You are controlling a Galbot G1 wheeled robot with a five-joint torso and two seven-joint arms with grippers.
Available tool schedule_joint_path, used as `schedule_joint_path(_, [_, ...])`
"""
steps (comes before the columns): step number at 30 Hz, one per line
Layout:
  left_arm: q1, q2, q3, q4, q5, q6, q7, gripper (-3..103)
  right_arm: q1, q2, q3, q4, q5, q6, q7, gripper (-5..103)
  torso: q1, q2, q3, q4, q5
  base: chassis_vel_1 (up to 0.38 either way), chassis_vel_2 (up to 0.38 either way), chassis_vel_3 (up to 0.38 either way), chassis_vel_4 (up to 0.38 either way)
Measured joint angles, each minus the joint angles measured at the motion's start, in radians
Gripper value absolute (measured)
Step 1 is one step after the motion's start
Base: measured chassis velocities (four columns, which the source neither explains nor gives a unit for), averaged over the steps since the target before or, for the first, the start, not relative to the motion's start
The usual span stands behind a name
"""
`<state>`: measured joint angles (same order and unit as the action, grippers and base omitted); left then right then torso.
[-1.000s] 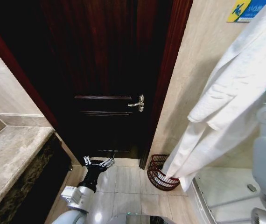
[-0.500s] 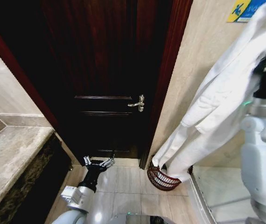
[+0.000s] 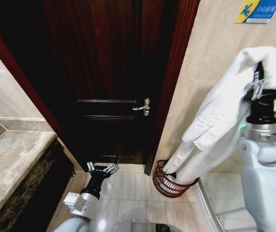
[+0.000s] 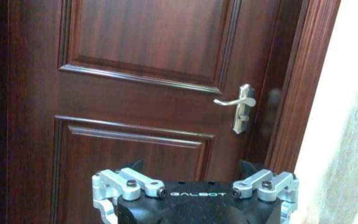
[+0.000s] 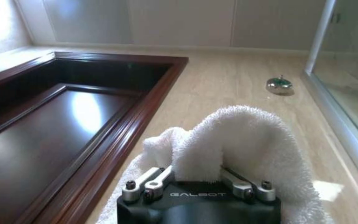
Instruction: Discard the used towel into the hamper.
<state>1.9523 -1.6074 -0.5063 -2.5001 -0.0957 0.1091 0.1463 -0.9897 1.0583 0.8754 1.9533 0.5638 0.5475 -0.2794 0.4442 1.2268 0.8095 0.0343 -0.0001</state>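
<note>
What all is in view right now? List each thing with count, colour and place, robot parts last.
towel: one, white, held up at the right, hanging down with its lower end at the hamper's rim
hamper: one, dark reddish-brown open weave, on the floor in the corner between door frame and wall
door: one, dark red-brown wood, shut, straight ahead
door handle: one, silver lever, on the door's right edge
counter: one, mottled grey-brown stone, at the left
sign: one, blue and yellow, high on the beige wall
left gripper: one, black and silver, open, low before the door
right gripper: one, black and silver, raised at the right, shut on the towel
</note>
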Motion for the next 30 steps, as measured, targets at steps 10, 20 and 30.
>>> schedule_joint_path(10, [0.0,0.0,0.0,0.0,0.0,0.0,0.0,100,-0.077,0.05,0.014,-0.008,-0.011,0.037,-0.019,11,0.0,0.0,0.0,-0.0001,0.0001,0.0,0.0,0.0,0.0])
schedule_joint_path(20, [0.0,0.0,0.0,0.0,0.0,0.0,0.0,100,-0.116,0.099,-0.007,-0.047,-0.037,0.093,-0.041,11,0.0,0.0,0.0,0.0,0.0001,0.0,0.0,0.0,0.0])
schedule_joint_path(30, [0.0,0.0,0.0,0.0,0.0,0.0,0.0,100,-0.143,0.149,-0.042,-0.139,-0.059,0.157,-0.085,11,0.0,0.0,0.0,0.0,0.0001,0.0,0.0,0.0,0.0])
